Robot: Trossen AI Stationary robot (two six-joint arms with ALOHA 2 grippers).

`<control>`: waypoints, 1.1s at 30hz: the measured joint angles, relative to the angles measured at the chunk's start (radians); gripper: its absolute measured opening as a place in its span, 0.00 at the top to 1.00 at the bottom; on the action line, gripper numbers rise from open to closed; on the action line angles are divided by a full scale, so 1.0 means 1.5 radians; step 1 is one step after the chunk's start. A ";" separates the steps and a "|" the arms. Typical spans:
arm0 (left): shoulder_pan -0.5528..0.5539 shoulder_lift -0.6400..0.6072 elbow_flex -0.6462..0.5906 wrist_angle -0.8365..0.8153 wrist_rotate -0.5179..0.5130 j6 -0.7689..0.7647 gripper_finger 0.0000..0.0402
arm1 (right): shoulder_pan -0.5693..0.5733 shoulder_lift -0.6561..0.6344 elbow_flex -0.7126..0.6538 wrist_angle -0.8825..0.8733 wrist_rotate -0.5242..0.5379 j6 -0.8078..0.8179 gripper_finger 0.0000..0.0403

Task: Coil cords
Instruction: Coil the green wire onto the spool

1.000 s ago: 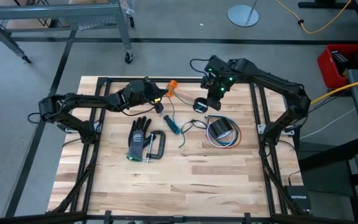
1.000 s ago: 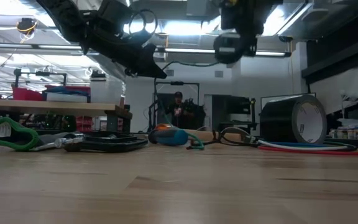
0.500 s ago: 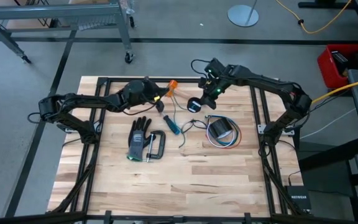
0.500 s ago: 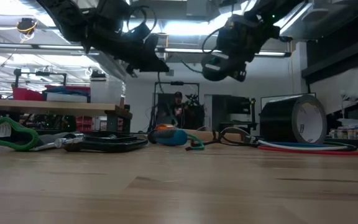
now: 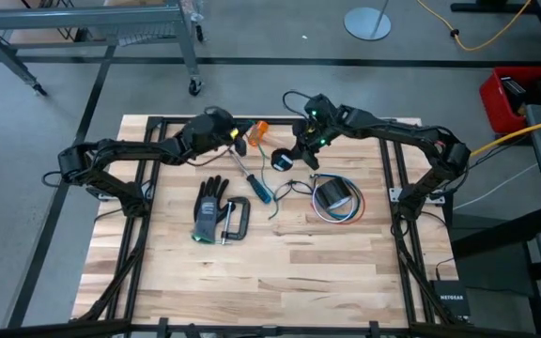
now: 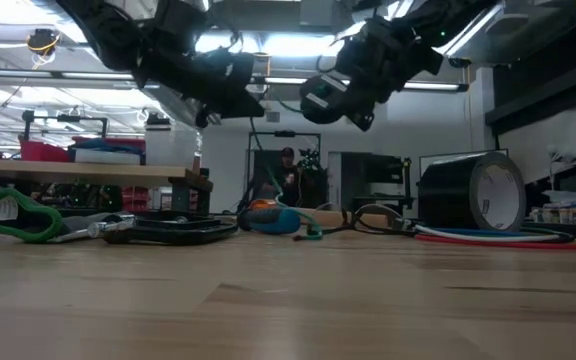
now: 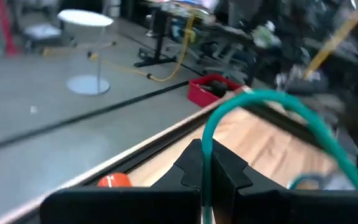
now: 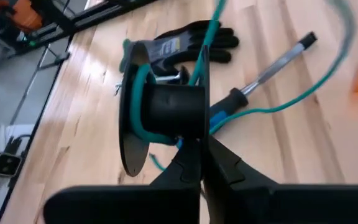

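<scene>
The teal-green cord (image 7: 272, 99) runs in a loose arc from my left gripper (image 5: 239, 141) to a black spool (image 8: 166, 106), where a few turns lie around the hub. Its tail (image 5: 272, 202) lies on the table. Both grippers hang above the table's far middle. My left gripper (image 7: 205, 152) is shut on the cord. My right gripper (image 5: 289, 155) is shut on the spool. A black cord (image 5: 297, 188) and the red, white and blue wires (image 5: 332, 218) lie on the table by a roll of tape (image 5: 334, 194). My left gripper pinches a single strand of the teal-green cord (image 7: 205, 163) between its two fingertips. The cord rises from the fingers and bends over toward the spool, slack and clear of the table. My right gripper pinches the rim of one spool flange (image 8: 204, 134) between its two fingers. The spool is lifted clear of the table, its axis lying across the fingers.
On the table under the grippers lies a blue-handled screwdriver (image 5: 255, 178). A black glove (image 5: 210, 208) and a C-clamp (image 5: 235, 221) lie nearer the front. An orange object (image 5: 259, 130) sits at the far edge. The near half of the table (image 5: 270, 282) is bare wood.
My right gripper has come down and moved toward the table's left, toward my left gripper. It has carried the spool along and tipped it. My left gripper has rolled about its own pointing line while staying shut on the cord.
</scene>
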State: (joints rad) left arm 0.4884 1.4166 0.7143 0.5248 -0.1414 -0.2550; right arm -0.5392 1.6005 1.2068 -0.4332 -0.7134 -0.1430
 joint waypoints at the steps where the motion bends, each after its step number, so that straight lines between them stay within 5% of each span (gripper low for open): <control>1: 0.006 0.000 0.000 -0.001 0.000 -0.029 1.00 | 0.007 0.000 0.000 0.000 0.007 -0.005 1.00; 18: 0.026 0.000 0.000 -0.052 0.038 -0.256 1.00 | 0.077 0.002 0.000 0.096 0.482 0.024 1.00; 24: 0.029 0.000 0.000 -0.085 0.050 -0.331 1.00 | 0.085 0.002 0.000 0.082 0.496 0.025 1.00; 33: 0.044 0.000 0.000 0.021 -0.073 -0.446 1.00 | 0.122 0.002 0.000 0.111 0.452 0.023 1.00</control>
State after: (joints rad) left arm 0.5542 1.4162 0.7143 0.5562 -0.2501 -0.9234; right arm -0.3564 1.6038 1.2064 -0.2663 -0.0355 -0.1090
